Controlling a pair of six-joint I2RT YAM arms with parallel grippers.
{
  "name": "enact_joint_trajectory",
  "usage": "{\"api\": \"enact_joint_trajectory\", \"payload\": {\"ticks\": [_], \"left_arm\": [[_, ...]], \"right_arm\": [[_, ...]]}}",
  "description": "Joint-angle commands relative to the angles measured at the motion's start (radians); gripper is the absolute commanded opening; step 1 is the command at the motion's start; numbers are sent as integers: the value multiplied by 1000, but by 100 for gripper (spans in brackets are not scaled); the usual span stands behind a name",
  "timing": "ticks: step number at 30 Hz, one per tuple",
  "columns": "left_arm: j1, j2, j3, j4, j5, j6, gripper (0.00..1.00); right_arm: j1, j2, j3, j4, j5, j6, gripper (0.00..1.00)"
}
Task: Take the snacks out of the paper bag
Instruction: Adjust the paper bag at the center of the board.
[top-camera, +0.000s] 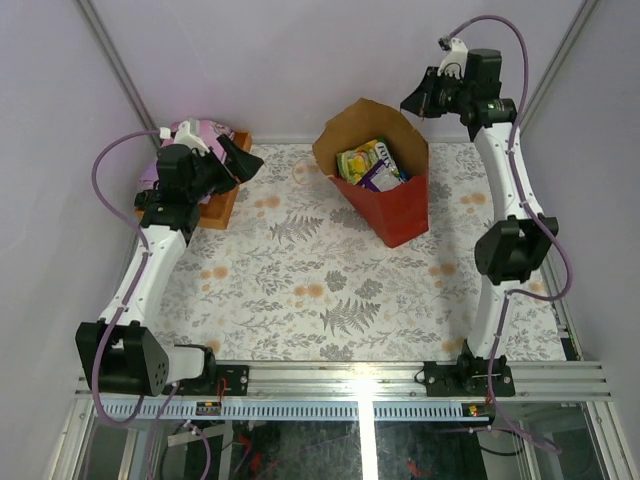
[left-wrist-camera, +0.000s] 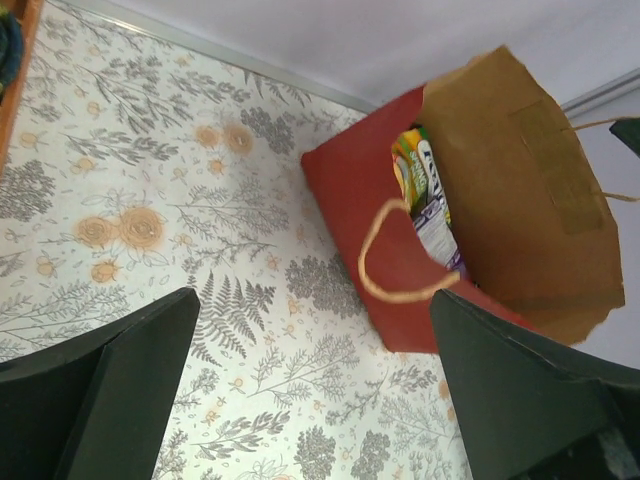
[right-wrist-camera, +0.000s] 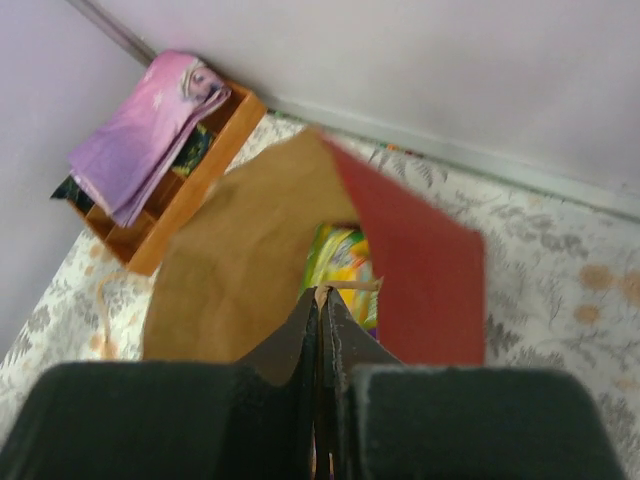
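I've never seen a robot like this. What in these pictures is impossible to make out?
How many snacks the paper bag holds: in the top view its walls and the top ones hide the rest.
What lies in the wooden tray: the pink-purple cloth covers most of it in the right wrist view.
Whether the shut right fingers pinch the bag's handle: that view is blurred there.

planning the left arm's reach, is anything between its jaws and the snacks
Only the bag itself: its red near wall and a loop handle stand before the snacks; the mouth is open.
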Motion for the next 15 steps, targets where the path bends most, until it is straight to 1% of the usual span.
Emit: {"api": "enact_joint_trajectory", "payload": {"ticks": [1,4,6,8,10,11,15], "left_arm": [[-42,19,31,27,27,11,100],[-83,29,42,26,18,9,100],[-125,32,45,26,1,10,100],[-175,33,52,16,-33,17,100],[-217,36,59,8,-73,22,100],[-232,36,58,8,-80,22,100],[-271,31,47,8,-107,20,100]], "right_arm": [[77,-299,-214,230,-125,-21,0],[176,-412,-424,267,-111,-47,0],[240,-463,-572,334,-99,-30,0],[287,-492,-635,408,-113,22,0],[322,-484,-664,467,-143,87,0],[338,-473,-650,465,-154,95,0],[360,-417,-578,359,-107,42,0]]}}
